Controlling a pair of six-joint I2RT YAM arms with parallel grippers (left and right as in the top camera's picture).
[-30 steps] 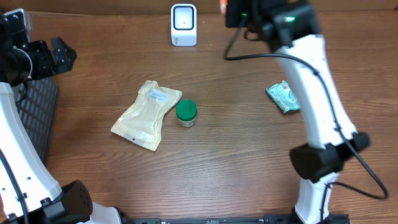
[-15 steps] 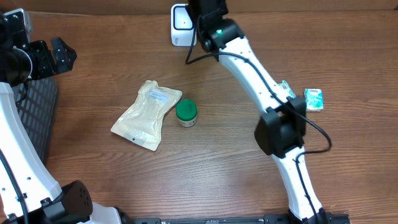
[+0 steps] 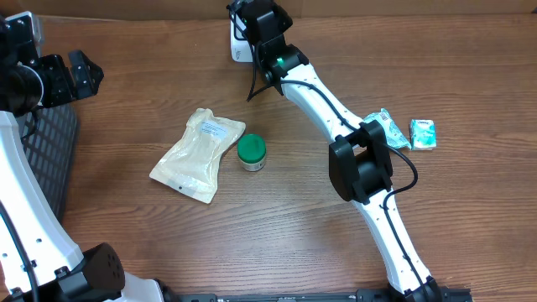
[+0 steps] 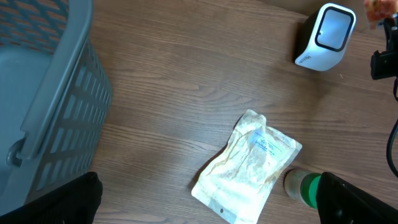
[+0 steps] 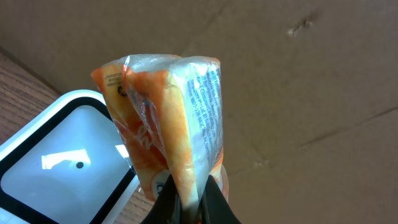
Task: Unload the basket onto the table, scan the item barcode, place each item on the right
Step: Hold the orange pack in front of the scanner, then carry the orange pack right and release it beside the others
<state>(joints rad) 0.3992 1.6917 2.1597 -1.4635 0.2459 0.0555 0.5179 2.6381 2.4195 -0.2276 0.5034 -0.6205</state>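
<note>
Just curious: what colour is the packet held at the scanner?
Orange packet, with clear wrap; clearest in right wrist view.

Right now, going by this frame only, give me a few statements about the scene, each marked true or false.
1. The right pincer grips an orange packet. True.
2. The orange packet is held in front of the scanner. True.
3. The left pincer is shut on the pouch. False: it is open and empty; the pouch lies on the table.
4. The green-lidded jar is far across the table from the pouch. False: it sits right beside the pouch.
</note>
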